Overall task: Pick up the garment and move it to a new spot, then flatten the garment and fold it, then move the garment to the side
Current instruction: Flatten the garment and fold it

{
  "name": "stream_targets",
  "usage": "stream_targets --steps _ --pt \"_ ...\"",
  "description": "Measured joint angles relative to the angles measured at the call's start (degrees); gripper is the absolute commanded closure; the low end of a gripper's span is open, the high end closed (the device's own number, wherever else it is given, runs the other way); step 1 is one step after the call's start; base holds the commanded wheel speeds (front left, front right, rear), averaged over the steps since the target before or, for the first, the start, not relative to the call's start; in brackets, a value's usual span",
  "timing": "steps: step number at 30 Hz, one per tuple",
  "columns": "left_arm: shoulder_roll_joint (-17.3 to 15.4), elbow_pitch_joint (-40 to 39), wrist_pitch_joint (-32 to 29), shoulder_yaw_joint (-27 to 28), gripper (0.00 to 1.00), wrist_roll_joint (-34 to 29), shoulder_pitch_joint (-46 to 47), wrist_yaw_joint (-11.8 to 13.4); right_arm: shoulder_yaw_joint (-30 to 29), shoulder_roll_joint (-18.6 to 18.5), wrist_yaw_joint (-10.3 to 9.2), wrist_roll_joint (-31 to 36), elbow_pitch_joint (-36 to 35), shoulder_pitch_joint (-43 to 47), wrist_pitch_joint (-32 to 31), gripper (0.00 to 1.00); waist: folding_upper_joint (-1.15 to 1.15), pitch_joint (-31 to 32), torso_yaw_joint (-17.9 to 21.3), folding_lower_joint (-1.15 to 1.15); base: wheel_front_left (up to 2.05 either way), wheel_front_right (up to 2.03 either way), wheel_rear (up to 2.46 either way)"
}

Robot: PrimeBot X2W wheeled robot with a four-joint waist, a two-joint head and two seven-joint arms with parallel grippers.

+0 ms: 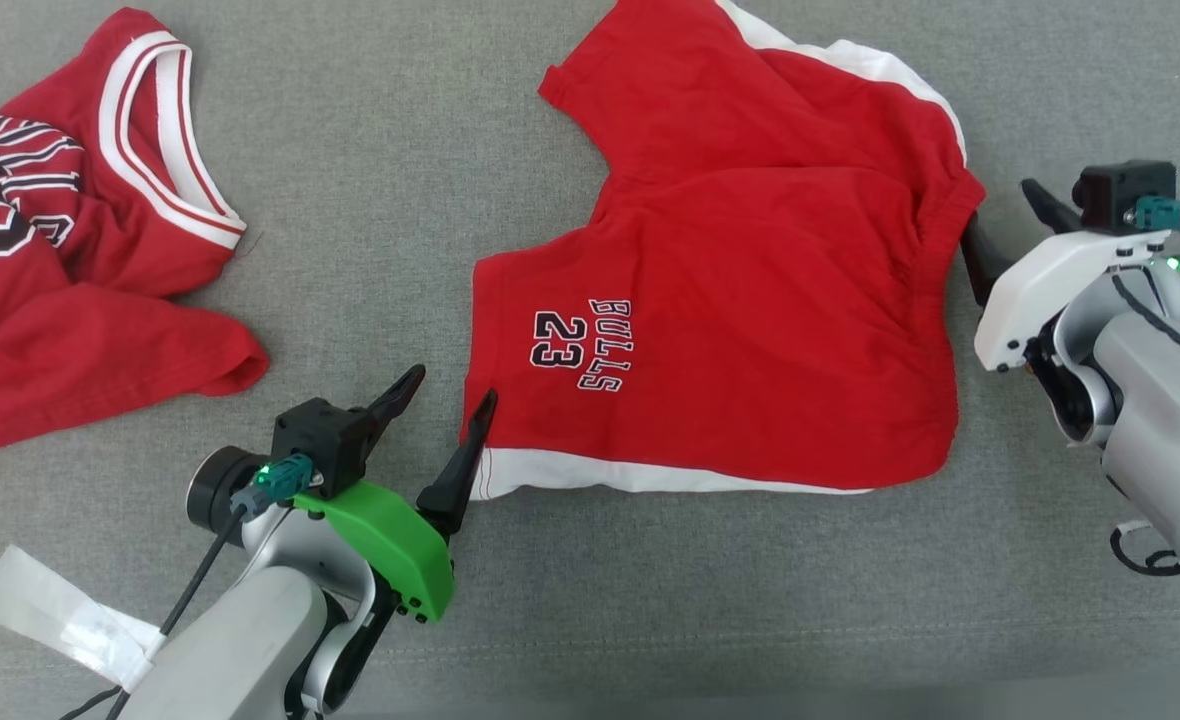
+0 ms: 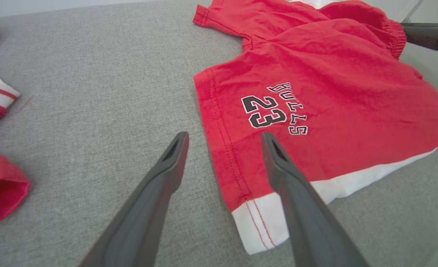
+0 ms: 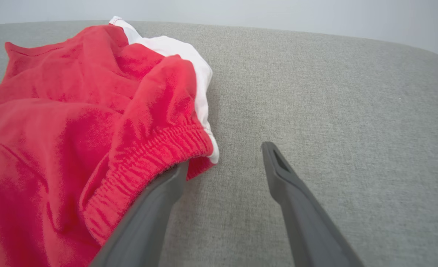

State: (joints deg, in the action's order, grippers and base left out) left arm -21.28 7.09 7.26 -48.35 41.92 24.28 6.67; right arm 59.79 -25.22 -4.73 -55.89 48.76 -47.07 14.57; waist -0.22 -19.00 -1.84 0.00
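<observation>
Left arm (image 1: 250,620) reaches in from the lower left, jaws spread wide astride the white-trimmed hem corner of the red shorts (image 1: 730,300), which lie mid-way across the grey bench (image 1: 400,200). Right arm (image 1: 1150,370) angles in from the right, jaws equally wide, one finger (image 3: 156,200) tucked under the elastic waistband (image 3: 144,163).
</observation>
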Motion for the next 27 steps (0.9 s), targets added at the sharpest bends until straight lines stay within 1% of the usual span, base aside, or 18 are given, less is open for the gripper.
stream_targets --steps 2,3,7,8,9,10,11,20,27 --pt "-0.1 -0.2 -0.2 0.0 0.0 -0.1 0.1 0.0 -0.4 0.0 -0.08 0.1 0.3 -0.8 0.0 0.0 0.0 -0.5 -0.1 0.0 0.0 0.0 0.0" --pt "-0.1 -0.2 -0.2 0.0 0.0 -0.1 0.2 0.0 -0.6 0.1 -0.52 0.2 0.5 -0.9 0.0 0.0 0.0 -0.8 -0.2 0.0 0.0 0.0 0.0" --pt "-0.2 -0.4 -0.2 0.1 0.0 -0.2 0.6 0.0 -1.0 0.1 -0.52 0.5 0.9 -1.5 0.0 0.0 0.0 -1.5 -0.3 0.0 0.0 0.0 0.0" --pt "-0.3 -0.4 -0.2 0.1 0.0 -0.3 0.6 0.0 -1.0 0.2 -0.52 0.5 1.1 -1.7 0.0 0.22 0.0 -1.8 -0.4 0.0 0.0 0.0 0.0" --pt "-0.3 -0.4 -0.2 0.1 0.0 -0.3 0.7 0.0 -0.9 0.4 -0.52 0.6 1.5 -1.9 0.0 0.22 0.0 -2.0 -0.5 0.0 0.0 0.0 0.0" --pt "-0.4 -0.4 -0.2 0.2 0.0 -0.3 0.7 0.0 -0.7 0.5 -0.52 0.9 1.9 -1.9 0.0 0.76 0.0 -2.2 -0.6 0.0 0.0 0.0 0.0" --pt "-0.5 -0.3 -0.2 0.2 0.0 -0.3 0.7 0.0 -0.5 0.5 -0.52 1.0 2.3 -1.9 0.0 1.0 0.0 -2.4 -0.6 0.0 0.0 0.0 0.0" --pt "-0.9 -0.1 -0.2 0.9 0.0 -0.3 0.7 0.2 -2.0 0.7 -0.91 1.0 3.7 -1.9 0.0 1.0 0.0 -2.1 -0.2 0.0 0.0 0.0 0.0" --pt "-0.8 -0.2 -0.2 0.9 0.0 -0.3 0.7 0.2 -3.2 -1.0 -0.92 1.0 4.8 -2.4 0.0 1.0 0.0 -1.9 0.2 0.0 0.0 0.0 0.0"
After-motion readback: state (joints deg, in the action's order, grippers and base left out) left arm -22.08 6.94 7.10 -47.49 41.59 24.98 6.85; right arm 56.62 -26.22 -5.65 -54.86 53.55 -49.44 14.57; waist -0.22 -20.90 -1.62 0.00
